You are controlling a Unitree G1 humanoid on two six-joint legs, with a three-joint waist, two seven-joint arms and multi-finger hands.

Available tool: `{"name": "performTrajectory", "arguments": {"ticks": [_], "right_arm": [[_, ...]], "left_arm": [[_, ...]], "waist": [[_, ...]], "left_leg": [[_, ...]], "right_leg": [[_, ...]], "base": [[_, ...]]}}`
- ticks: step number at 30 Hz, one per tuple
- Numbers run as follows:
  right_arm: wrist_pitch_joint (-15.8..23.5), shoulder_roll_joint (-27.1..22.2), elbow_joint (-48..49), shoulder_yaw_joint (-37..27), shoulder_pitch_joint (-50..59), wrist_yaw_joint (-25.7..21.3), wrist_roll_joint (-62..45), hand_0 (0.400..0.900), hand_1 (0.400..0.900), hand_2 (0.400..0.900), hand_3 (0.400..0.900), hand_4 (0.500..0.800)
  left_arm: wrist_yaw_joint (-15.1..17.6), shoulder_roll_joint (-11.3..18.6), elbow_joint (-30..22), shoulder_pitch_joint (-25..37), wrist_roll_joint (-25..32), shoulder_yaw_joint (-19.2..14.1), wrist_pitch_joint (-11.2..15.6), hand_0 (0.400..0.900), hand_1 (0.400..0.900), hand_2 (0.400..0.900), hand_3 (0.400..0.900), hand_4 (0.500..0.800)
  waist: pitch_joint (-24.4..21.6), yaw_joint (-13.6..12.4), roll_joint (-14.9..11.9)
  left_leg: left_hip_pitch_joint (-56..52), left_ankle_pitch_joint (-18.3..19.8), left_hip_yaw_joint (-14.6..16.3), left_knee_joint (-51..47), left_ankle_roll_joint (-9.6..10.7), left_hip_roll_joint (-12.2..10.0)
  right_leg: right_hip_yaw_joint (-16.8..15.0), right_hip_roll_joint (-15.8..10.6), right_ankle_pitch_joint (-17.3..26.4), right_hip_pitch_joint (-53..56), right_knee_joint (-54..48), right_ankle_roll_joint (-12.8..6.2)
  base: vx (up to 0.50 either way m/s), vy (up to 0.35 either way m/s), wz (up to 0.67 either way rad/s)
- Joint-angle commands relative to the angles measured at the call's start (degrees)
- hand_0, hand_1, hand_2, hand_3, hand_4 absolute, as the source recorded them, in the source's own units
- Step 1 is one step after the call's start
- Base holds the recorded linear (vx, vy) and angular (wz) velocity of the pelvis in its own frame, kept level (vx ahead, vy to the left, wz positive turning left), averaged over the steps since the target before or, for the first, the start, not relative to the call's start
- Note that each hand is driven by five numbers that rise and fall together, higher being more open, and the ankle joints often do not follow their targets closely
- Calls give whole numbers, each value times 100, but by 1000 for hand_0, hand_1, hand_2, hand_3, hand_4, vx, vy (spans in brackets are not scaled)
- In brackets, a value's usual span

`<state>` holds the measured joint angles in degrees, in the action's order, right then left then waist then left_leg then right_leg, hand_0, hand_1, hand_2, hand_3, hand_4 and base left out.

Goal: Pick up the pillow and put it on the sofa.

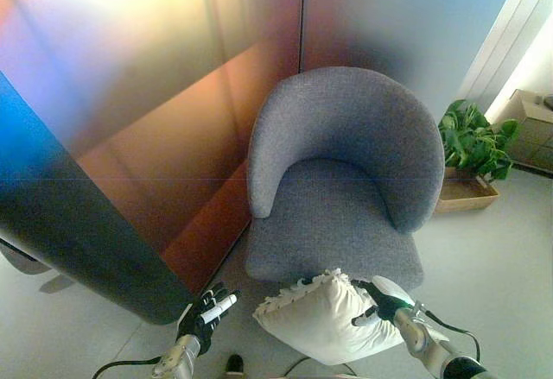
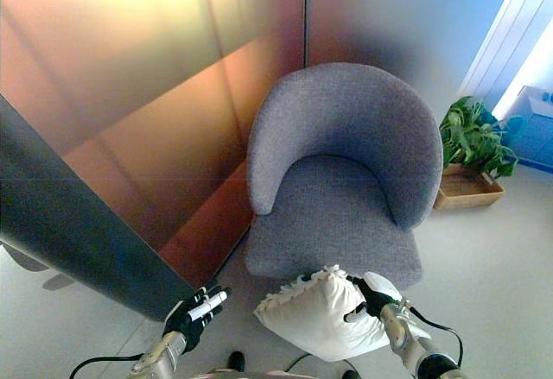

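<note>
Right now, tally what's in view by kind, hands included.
Robot hands: 2, left hand empty, right hand open at the pillow
White pillow: 1
Grey armchair: 1
Potted plant: 1
Total: 5

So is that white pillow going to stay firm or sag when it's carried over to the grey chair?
The white pillow will probably sag: it bulges softly around the open right hand touching its edge. It looks puffy, so likely light. The ruffled trim should give the fingers purchase.
</note>
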<state>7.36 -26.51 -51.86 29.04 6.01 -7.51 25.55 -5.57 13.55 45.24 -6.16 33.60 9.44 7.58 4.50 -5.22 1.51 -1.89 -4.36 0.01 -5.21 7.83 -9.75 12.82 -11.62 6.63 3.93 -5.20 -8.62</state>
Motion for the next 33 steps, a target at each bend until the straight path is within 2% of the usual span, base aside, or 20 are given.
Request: {"name": "performTrajectory", "arguments": {"ticks": [1, 4, 11, 26, 30, 33], "right_arm": [[271, -140, -145, -20, 784, -289, 0, 900, 900, 900, 900, 800], [252, -146, -108, -61, 705, -227, 47, 900, 900, 900, 900, 800], [295, -149, -91, -87, 557, -259, 42, 900, 900, 900, 900, 800], [222, -155, -211, -26, 696, -196, 65, 900, 900, 900, 900, 800], [250, -201, -311, 60, 931, -233, 21, 900, 900, 900, 900, 800], [258, -220, -483, 194, 1438, -309, -143, 900, 900, 900, 900, 800]], "left_arm": [[-158, 187, 83, 748, 48, 265, 628, 900, 900, 900, 900, 800], [-264, 169, 95, 725, 120, 216, 710, 900, 900, 900, 900, 800], [-176, 206, 57, 654, 70, 208, 623, 900, 900, 900, 900, 800], [-178, 216, 55, 677, 80, 219, 644, 900, 900, 900, 900, 800], [-165, 243, 17, 806, 240, 326, 673, 900, 900, 900, 900, 800], [-140, 274, 16, 1130, 459, 472, 763, 900, 900, 900, 900, 800]], "waist": [[74, -231, -250], [32, -220, -274], [15, -224, -299], [150, -259, -246], [314, -255, -204], [609, -256, -153]], "left_leg": [[-106, 93, 18, 21, -170, -37], [-124, 110, 22, 21, -169, -28], [-165, 104, 36, 46, -171, -46], [-106, 121, -27, 74, -177, -14], [8, 114, -52, 118, -171, -10], [279, 122, -130, 227, -173, 23]], "right_leg": [[-83, -558, 48, -51, 152, -309], [-90, -564, 35, -31, 148, -320], [-104, -543, 12, 11, 167, -311], [-115, -600, 5, -57, 227, -330], [-155, -616, 8, -203, 297, -328], [-255, -627, 5, -493, 405, -314]], "base": [[0, 0, 0], [0, 0, 0], [0, 0, 0], [-2, 8, 3], [-47, 9, 1], [-220, 6, -2]]}}
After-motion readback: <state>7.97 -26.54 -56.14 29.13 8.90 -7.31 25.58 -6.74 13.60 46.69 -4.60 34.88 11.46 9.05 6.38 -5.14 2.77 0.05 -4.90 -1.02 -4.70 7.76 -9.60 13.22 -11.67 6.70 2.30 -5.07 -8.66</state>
